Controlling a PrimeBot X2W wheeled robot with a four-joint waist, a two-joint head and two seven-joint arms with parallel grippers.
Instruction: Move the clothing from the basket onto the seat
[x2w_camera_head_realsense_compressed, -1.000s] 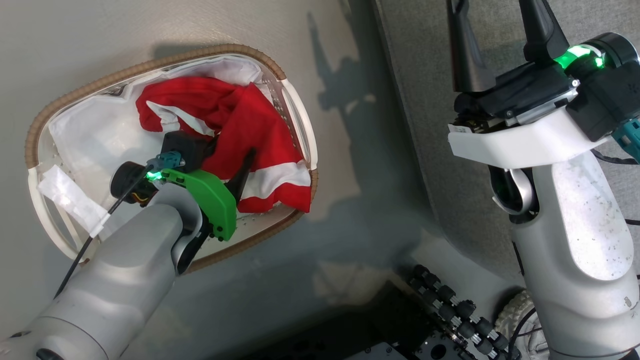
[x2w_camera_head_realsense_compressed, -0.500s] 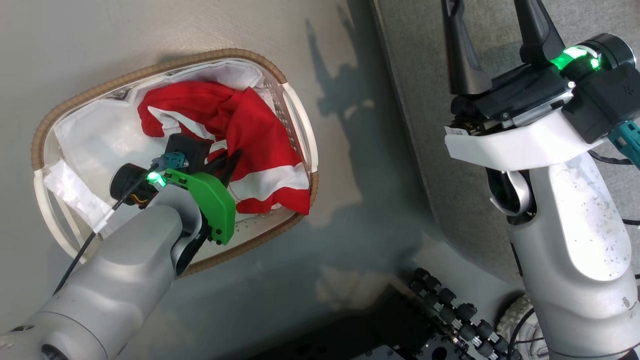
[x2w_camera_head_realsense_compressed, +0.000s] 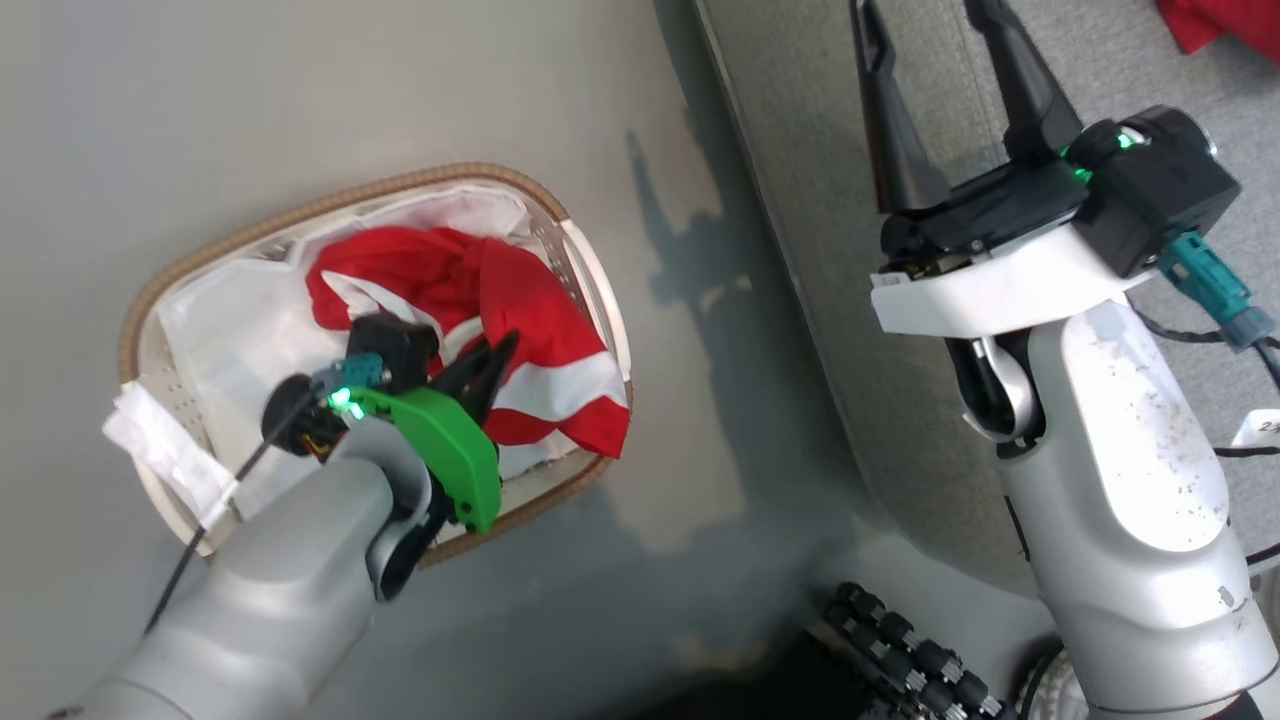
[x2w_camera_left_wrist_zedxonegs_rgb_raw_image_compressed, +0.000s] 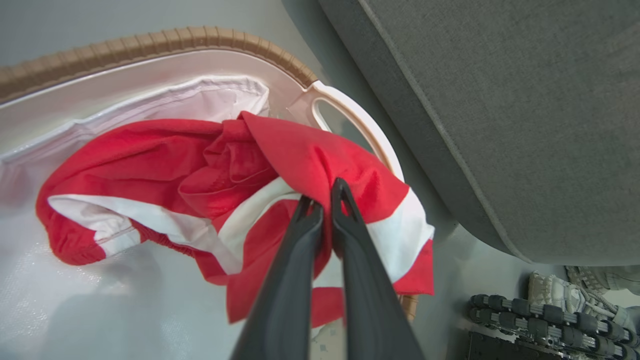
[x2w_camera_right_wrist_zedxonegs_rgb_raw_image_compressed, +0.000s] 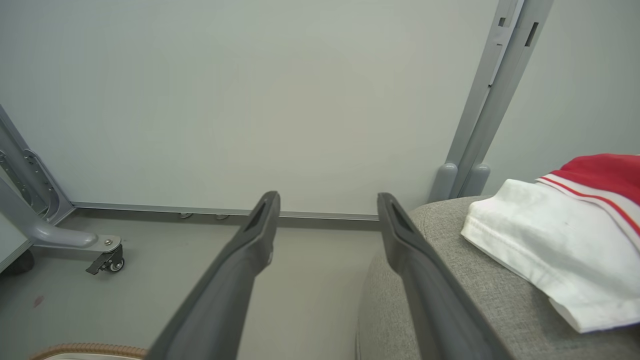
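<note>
A red jersey (x2w_camera_head_realsense_compressed: 520, 300) with white stripe bands lies crumpled in the white basket with a brown woven rim (x2w_camera_head_realsense_compressed: 330, 205) on the floor. My left gripper (x2w_camera_head_realsense_compressed: 495, 352) reaches into the basket, shut on a fold of that jersey (x2w_camera_left_wrist_zedxonegs_rgb_raw_image_compressed: 300, 160); in the left wrist view its tips (x2w_camera_left_wrist_zedxonegs_rgb_raw_image_compressed: 326, 196) pinch the red cloth. My right gripper (x2w_camera_head_realsense_compressed: 920, 25) hangs open and empty over the grey seat (x2w_camera_head_realsense_compressed: 800, 200), near its edge (x2w_camera_right_wrist_zedxonegs_rgb_raw_image_compressed: 450, 280). Another red and white garment (x2w_camera_right_wrist_zedxonegs_rgb_raw_image_compressed: 550, 235) lies on the seat, with a red corner (x2w_camera_head_realsense_compressed: 1220, 25) at the head view's top right.
The white liner (x2w_camera_head_realsense_compressed: 220, 320) covers the basket's bottom, and a white tape strip (x2w_camera_head_realsense_compressed: 160, 450) hangs on my left arm's cable. The seat's side (x2w_camera_left_wrist_zedxonegs_rgb_raw_image_compressed: 500, 100) runs just right of the basket. My base's black rollers (x2w_camera_head_realsense_compressed: 900, 660) are below. A wheeled grey frame (x2w_camera_right_wrist_zedxonegs_rgb_raw_image_compressed: 105, 257) and post (x2w_camera_right_wrist_zedxonegs_rgb_raw_image_compressed: 480, 100) stand by the wall.
The left gripper's fingers have closed on the jersey fold. The head camera has moved, shifting the basket lower and right in the picture and bringing the seat's red garment into view.
</note>
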